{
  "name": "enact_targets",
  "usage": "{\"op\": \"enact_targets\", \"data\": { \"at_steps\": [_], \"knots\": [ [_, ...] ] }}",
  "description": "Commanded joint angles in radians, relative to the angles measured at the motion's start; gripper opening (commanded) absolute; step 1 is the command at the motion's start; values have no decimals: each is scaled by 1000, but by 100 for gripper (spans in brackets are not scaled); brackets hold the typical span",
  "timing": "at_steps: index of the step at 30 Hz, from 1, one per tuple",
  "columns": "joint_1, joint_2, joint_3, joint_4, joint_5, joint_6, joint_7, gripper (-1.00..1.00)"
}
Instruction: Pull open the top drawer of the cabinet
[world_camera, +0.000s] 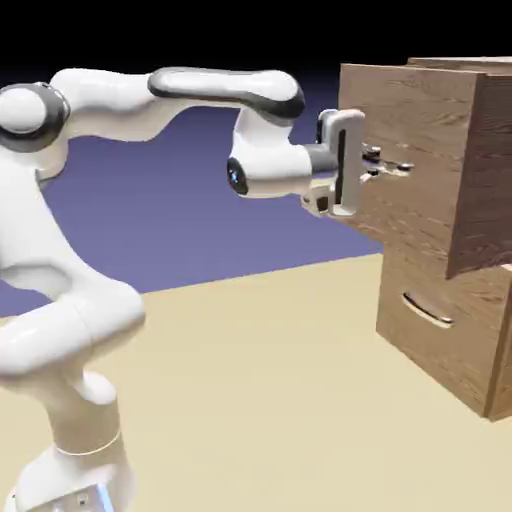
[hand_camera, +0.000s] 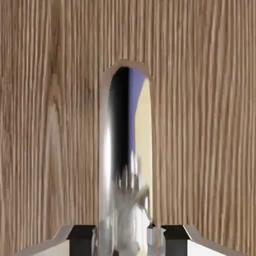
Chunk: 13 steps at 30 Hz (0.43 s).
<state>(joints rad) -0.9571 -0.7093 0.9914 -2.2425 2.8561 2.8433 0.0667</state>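
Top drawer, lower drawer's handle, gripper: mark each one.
top drawer (world_camera: 420, 120): exterior view, bare wood front.
lower drawer's handle (world_camera: 428, 311): exterior view, middle of bar.
gripper (hand_camera: 129, 236): hand view, between the fingertips.

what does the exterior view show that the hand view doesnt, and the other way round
Only the exterior view shows the white robot arm, the tan table, the whole tall brown wood-grain cabinet with its top drawer standing out from the body, and the lower drawer flush, its handle free.

Only the hand view shows the mirror reflections on the slim curved silver handle and its position between the two fingertips.

Both show the claw at that handle and the wood-grain front.
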Motion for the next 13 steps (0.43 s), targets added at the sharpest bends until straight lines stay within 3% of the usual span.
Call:
{"op": "enact_targets", "data": {
  "at_steps": [1,10,11,13],
  "knots": [
    [36,-20,-28,-28,-8,3,11,-100],
    [335,-207,-234,-249,-88,65,92,-100],
    [335,-207,-234,-249,-88,65,92,100],
    [371,-233,-254,-272,-99,81,100,100]
  ]
}}
